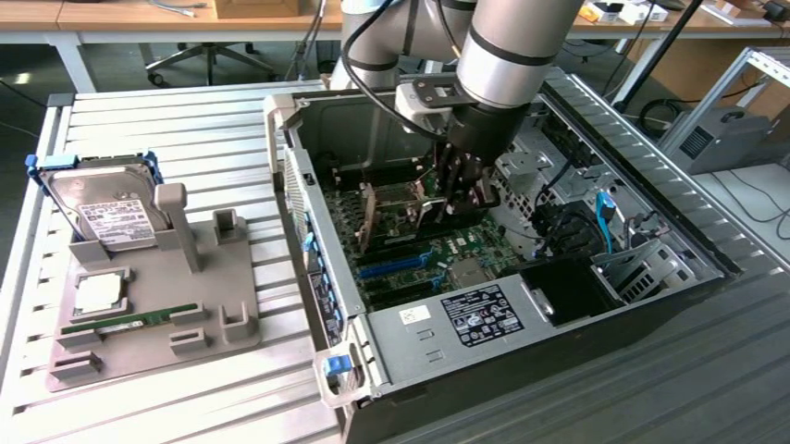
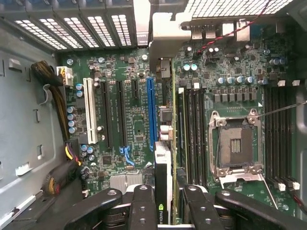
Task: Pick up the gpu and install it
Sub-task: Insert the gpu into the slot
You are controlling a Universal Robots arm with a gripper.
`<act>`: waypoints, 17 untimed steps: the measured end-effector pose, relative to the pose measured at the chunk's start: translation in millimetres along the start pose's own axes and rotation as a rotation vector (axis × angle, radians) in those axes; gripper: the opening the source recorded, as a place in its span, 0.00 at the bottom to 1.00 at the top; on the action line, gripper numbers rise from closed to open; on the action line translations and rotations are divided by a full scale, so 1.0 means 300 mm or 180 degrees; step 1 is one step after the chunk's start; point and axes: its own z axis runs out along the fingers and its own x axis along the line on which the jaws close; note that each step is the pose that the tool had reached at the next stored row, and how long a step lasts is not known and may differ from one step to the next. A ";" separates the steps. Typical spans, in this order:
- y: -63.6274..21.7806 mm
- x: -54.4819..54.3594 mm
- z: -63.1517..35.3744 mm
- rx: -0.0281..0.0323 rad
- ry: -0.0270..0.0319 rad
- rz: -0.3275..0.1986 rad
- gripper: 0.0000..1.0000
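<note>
My gripper (image 1: 463, 190) is down inside the open computer case (image 1: 420, 326), shut on the gpu (image 1: 428, 211). In the wrist view the gpu (image 2: 162, 167) is seen edge-on between my two black fingers (image 2: 144, 206), with its grey metal bracket (image 2: 165, 33) reaching toward the case's rear slot openings. The card hangs over the motherboard (image 2: 120, 143), right beside the long blue slot (image 2: 151, 112). I cannot tell whether its lower edge touches the board.
The empty CPU socket (image 2: 237, 143) and memory slots (image 2: 194, 134) lie beside the card. Cables (image 2: 60, 105) run along the case wall. Outside the case, a grey fixture (image 1: 216, 305) holds a hard drive (image 1: 109, 211), a CPU chip (image 1: 99, 293) and a green RAM stick (image 1: 129, 321).
</note>
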 end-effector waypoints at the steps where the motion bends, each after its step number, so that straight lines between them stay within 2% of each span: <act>1: 0.000 0.000 0.003 0.0000 0.0000 -0.0001 0.27; 6: 0.001 0.000 0.008 0.0000 0.0001 -0.0003 0.27; 14: 0.024 0.002 0.009 0.0000 0.0001 -0.0003 0.27; 17: 0.025 0.017 0.008 0.0000 0.0001 -0.0008 0.27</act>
